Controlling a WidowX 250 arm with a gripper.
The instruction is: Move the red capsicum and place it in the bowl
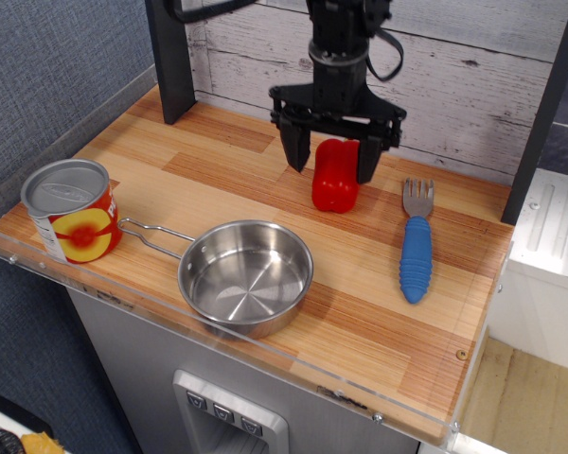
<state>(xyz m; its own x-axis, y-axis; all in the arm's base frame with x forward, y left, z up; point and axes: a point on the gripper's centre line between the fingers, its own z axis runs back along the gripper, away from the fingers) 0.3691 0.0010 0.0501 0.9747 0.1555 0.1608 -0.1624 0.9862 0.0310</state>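
Your gripper (333, 163) hangs nose-down over the back of the wooden surface (360, 322), jaws spread wide, one finger on each side of the red capsicum (334, 182). The pepper stands upright on the surface directly between and just below the jaws; the finger on the right of the picture overlaps its upper edge in this view, but you can't tell if either finger actually touches it. Nothing is pinched. The bowl (246, 275) sits well in front of the jaws and a bit to the left in the picture, near the front edge, empty, its wire handle pointing left toward the tin can (71, 210). The can stands upright far left of the jaws, near the front corner. A blue-handled fork (416, 242) lies to the right of the jaws, near the pepper but apart from it, tines toward the back wall
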